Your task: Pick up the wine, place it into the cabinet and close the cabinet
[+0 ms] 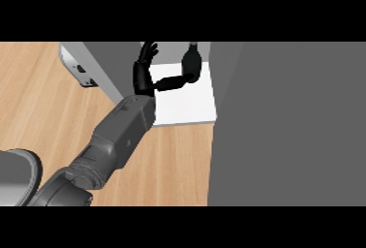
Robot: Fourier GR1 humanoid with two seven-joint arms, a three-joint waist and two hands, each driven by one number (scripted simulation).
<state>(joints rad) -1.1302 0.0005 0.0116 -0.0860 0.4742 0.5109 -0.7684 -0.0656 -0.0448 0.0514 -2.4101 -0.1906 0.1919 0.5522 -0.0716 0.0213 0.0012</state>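
Note:
My left hand (pixel 145 77) reaches from the lower left into the open cabinet, over its white shelf floor (pixel 187 105). Its fingers (pixel 145 54) point straight toward the back and the thumb (pixel 190 63) is spread out to the right, so the hand is open with nothing in it. A dark wine bottle shows in the head view; it stands at the back right of the shelf, by the thumb. A grey cabinet door (pixel 97 65) with a pale handle (pixel 83 73) stands open at the left of the shelf. My right hand does not show.
A large grey panel (pixel 289 123) fills the right half of the view, next to the shelf. Wooden counter (pixel 43 111) lies left and below. A grey rounded shape (pixel 16 175) sits at the lower left edge.

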